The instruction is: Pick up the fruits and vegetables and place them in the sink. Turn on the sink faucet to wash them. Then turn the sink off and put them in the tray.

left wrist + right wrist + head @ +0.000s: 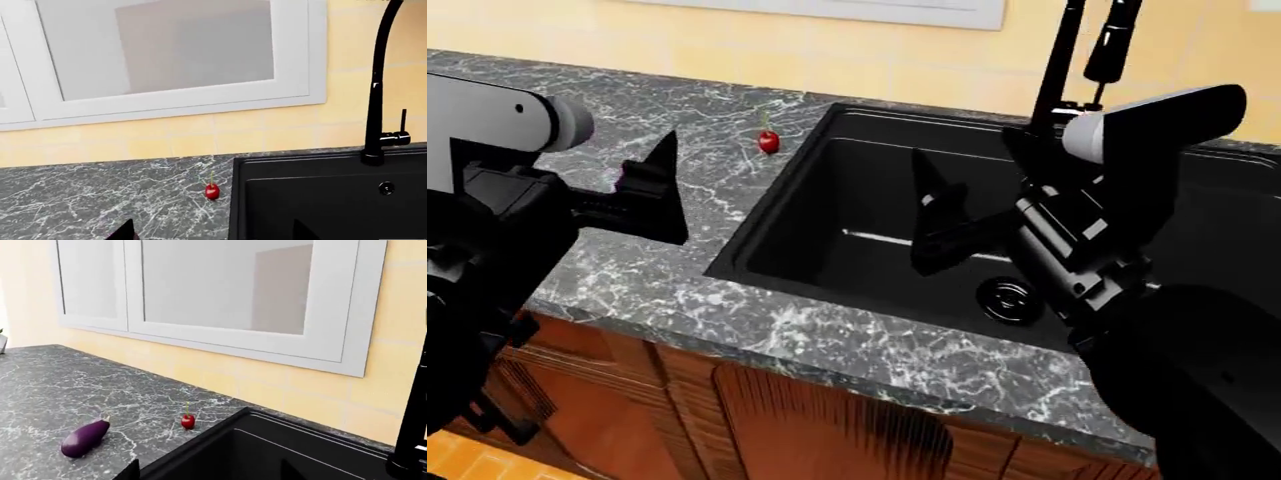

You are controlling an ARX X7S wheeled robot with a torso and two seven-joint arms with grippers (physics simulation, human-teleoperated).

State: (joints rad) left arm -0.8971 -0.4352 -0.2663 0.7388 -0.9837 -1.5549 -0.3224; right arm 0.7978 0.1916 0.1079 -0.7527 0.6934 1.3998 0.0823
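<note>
Cherry (pixel 212 191) upright on the counter (pixel 694 290) just beside the sink (pixel 827 225) rim's back left corner; eggplant (pixel 85 438) lying on the counter, well left of it. Left gripper (pixel 654 195) hovers over the counter and right gripper (pixel 941 215) over the sink, both jaws parted, empty. Faucet (pixel 377 100) at the sink's back edge

A dark grey marble-patterned countertop with white veining (pixel 667 290) runs across the head view from the upper left down to the lower right, above reddish-brown wooden cabinet fronts (pixel 787 420) at the bottom of the frame. A large rectangular matte-black sink basin (pixel 854 200) is set into it right of centre, with a tiny red cherry with a thin upright stem (pixel 769 141) on the stone just beside the basin's upper left corner. In the right wrist view a small glossy purple eggplant (pixel 85 438) lies on its side on the stone at the lower left, apart from the cherry.
</note>
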